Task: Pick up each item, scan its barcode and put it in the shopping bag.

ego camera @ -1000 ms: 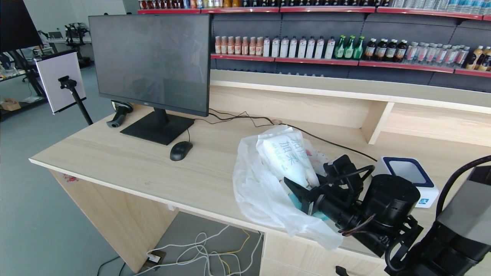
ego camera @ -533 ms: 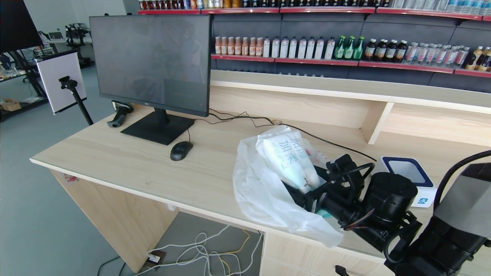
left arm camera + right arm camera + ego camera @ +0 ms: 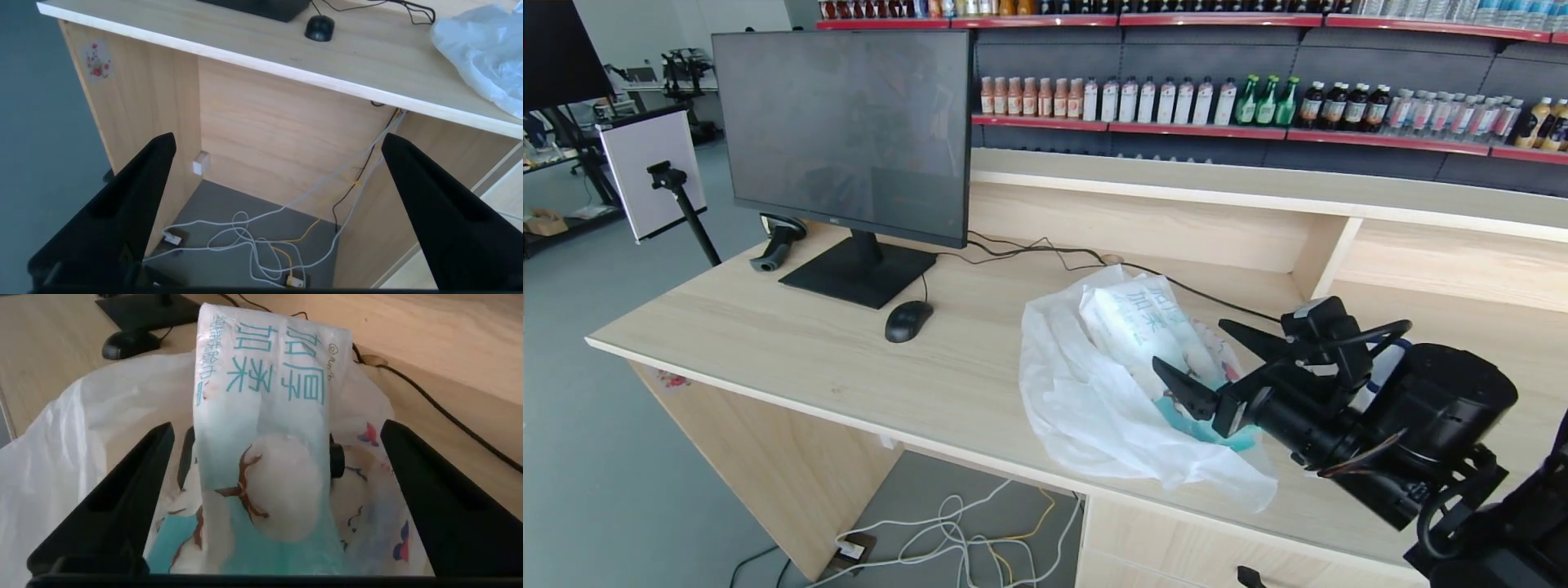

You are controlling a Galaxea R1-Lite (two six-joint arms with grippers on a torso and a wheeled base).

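Large teal characters down white package (image 3: 261,416) in shopping bag (image 3: 1086,408), not transcribed. Logo on monitor (image 3: 849,122) bezel, labels on far shelf bottles (image 3: 1176,100): too small to read.

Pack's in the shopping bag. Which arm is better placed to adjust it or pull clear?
Right. Its jaws stand open at the mouth of the shopping bag, facing the tissue pack. The left arm's jaws hang low in front of the desk, facing the cables beneath it.
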